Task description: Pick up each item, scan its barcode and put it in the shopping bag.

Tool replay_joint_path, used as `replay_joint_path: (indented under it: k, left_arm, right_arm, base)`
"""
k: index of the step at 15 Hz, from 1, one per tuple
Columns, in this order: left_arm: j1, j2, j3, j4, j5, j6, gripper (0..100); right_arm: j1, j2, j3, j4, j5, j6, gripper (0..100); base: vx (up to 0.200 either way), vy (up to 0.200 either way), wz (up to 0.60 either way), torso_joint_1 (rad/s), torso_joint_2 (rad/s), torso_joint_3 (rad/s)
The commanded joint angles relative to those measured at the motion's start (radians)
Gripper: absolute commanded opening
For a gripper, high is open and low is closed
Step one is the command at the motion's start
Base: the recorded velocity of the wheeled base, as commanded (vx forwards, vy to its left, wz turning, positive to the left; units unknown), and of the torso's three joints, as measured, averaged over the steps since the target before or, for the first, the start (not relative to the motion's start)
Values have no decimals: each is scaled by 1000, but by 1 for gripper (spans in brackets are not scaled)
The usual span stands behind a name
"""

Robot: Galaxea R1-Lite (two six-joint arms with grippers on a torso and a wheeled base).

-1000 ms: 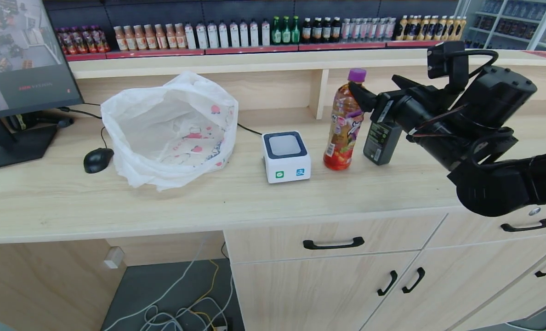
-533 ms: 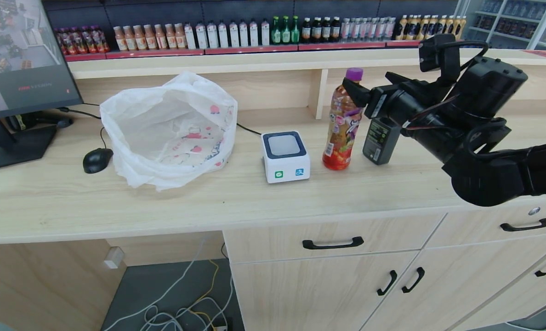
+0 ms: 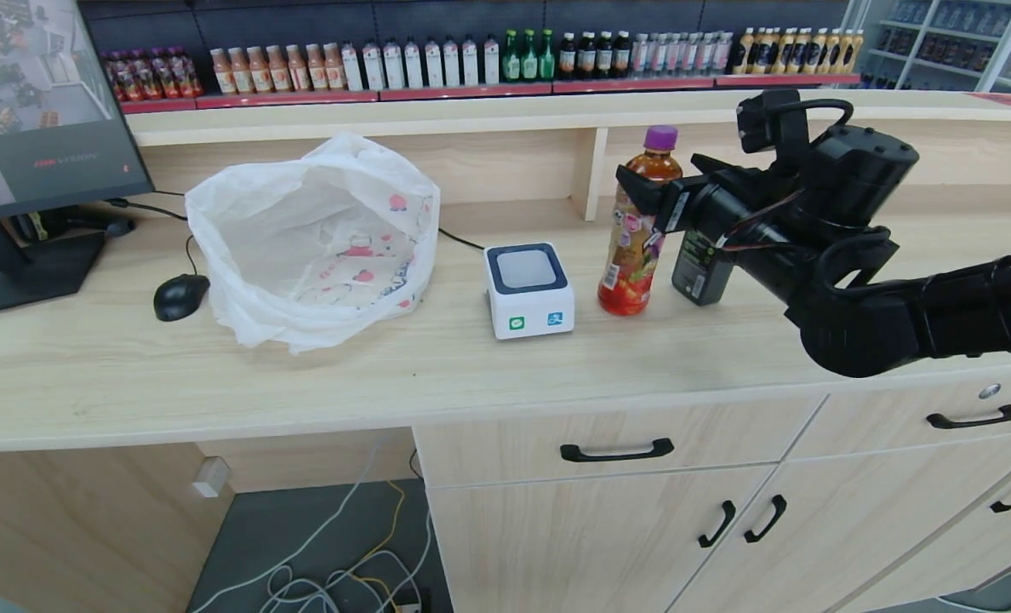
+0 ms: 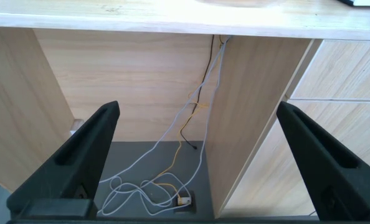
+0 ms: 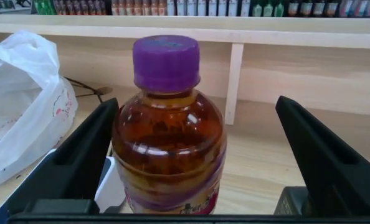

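On the desk (image 3: 386,375), one of each:
- 1 × shopping bag (image 3: 318,238), white plastic
- 1 × barcode scanner (image 3: 529,289), white cube
- 1 × drink bottle (image 3: 629,264), purple cap
- 1 × dark pack (image 3: 701,272)
- 1 × computer mouse (image 3: 180,296), black
- 1 × monitor (image 3: 37,111)

Items for scanning: 2 in all, the bottle and the pack.

Below the desktop:
- 5 × black handles (image 3: 616,449)
- cables (image 3: 335,579) on the floor, several and tangled, number cannot be told

Behind:
- shelf bottles (image 3: 471,60), one long row, too small for an exact count

Pincers, 2:
- 1 × left pincer (image 4: 199,109)
- 1 × right pincer (image 5: 196,104)
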State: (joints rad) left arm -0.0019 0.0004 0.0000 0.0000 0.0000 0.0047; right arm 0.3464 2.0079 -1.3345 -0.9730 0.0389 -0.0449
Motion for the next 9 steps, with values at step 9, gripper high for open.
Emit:
replay_joint_path:
  k: [9]
  left_arm:
    - [0, 0, 0, 0, 0, 0, 100]
  right_arm:
    - [8, 83, 5, -15, -1, 17, 100]
  base:
    - [0, 0, 0, 0, 0, 0]
